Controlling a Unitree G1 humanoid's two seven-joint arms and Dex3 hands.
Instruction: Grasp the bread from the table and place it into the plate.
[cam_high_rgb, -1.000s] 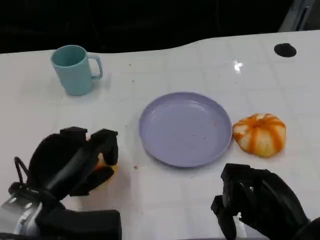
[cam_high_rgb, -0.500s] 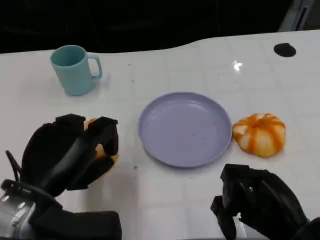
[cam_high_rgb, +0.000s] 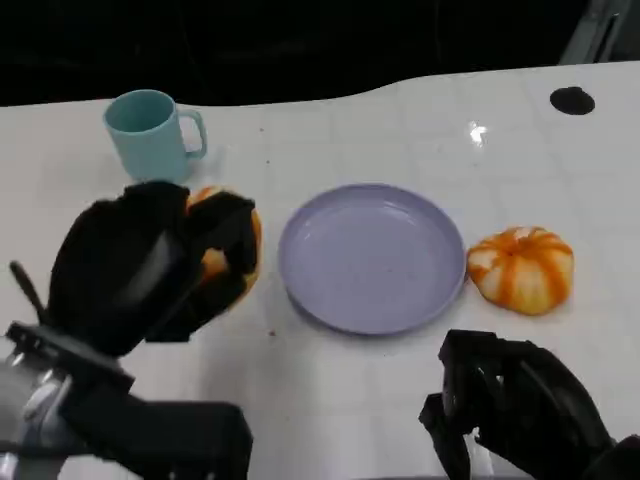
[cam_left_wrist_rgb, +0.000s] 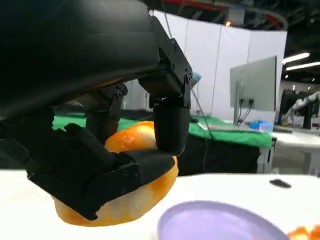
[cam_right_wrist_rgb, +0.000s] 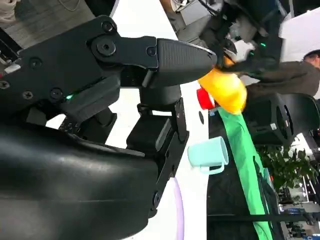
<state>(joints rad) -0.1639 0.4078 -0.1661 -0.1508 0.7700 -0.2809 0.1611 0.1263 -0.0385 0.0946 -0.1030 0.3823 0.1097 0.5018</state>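
The bread (cam_high_rgb: 218, 262), a round orange-yellow bun, sits in the grip of my left hand (cam_high_rgb: 150, 265), lifted off the table just left of the plate. The left wrist view shows black fingers (cam_left_wrist_rgb: 170, 120) wrapped over and under the bread (cam_left_wrist_rgb: 130, 200). The lilac plate (cam_high_rgb: 372, 255) lies empty at the table's centre, and its rim (cam_left_wrist_rgb: 220, 225) shows below the bread. My right hand (cam_high_rgb: 515, 405) stays low at the near right, fingers curled in with nothing in them. From the right wrist, the bread (cam_right_wrist_rgb: 225, 90) appears held aloft.
A teal mug (cam_high_rgb: 150, 135) stands at the far left, behind my left hand. An orange-and-white striped pumpkin-shaped item (cam_high_rgb: 520, 267) rests just right of the plate. A small black disc (cam_high_rgb: 571, 100) lies at the far right of the white table.
My left hand has closed around the bread and raised it off the table, carrying it away from me and a little toward the plate. The right hand has stayed put.
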